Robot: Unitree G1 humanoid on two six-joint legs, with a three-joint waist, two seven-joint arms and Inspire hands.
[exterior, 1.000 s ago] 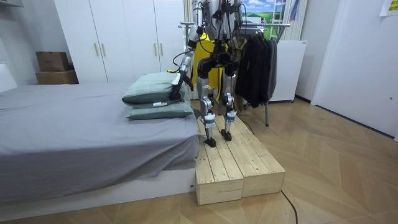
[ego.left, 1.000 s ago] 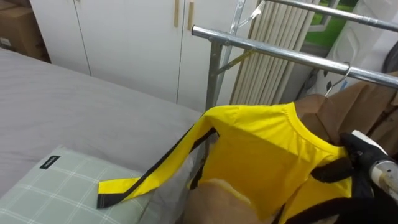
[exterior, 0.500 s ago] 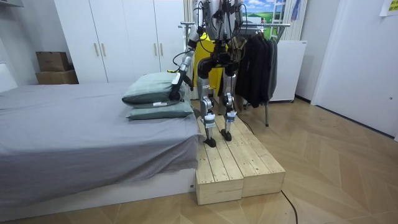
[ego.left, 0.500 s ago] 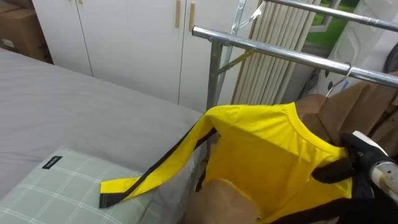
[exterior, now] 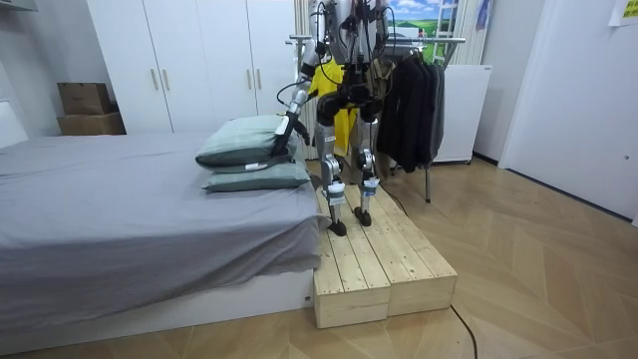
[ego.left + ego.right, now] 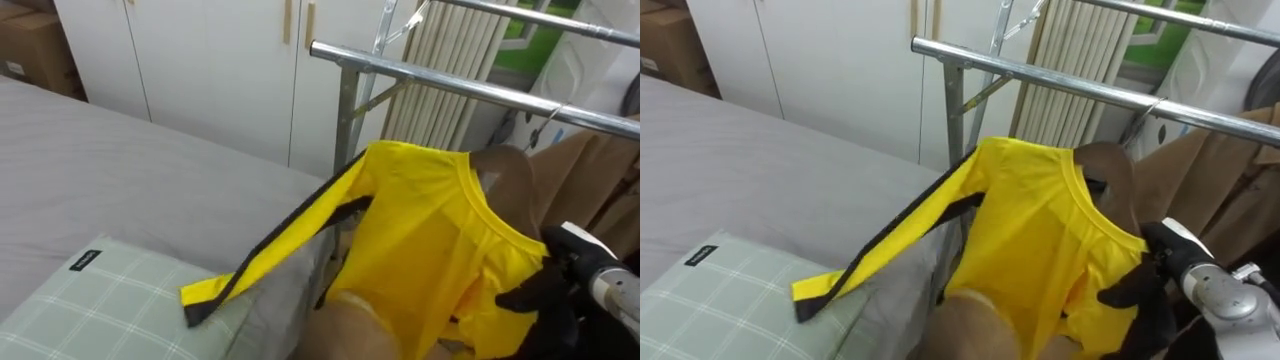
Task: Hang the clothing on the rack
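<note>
Left eye view: the yellow shirt (image 6: 430,230) is held just below the near metal rail (image 6: 450,85) of the clothes rack, with its black-trimmed sleeve draped left onto the checked pillow (image 6: 90,310). It is gripped at its right shoulder edge by the right hand (image 6: 535,290), whose dark fingers are curled into the cloth. The left hand (image 5: 284,130) is seen low beside the pillows in the room view, finger state cannot be told; a small black label (image 6: 86,261) is seen on the pillow, print too small to be read.
</note>
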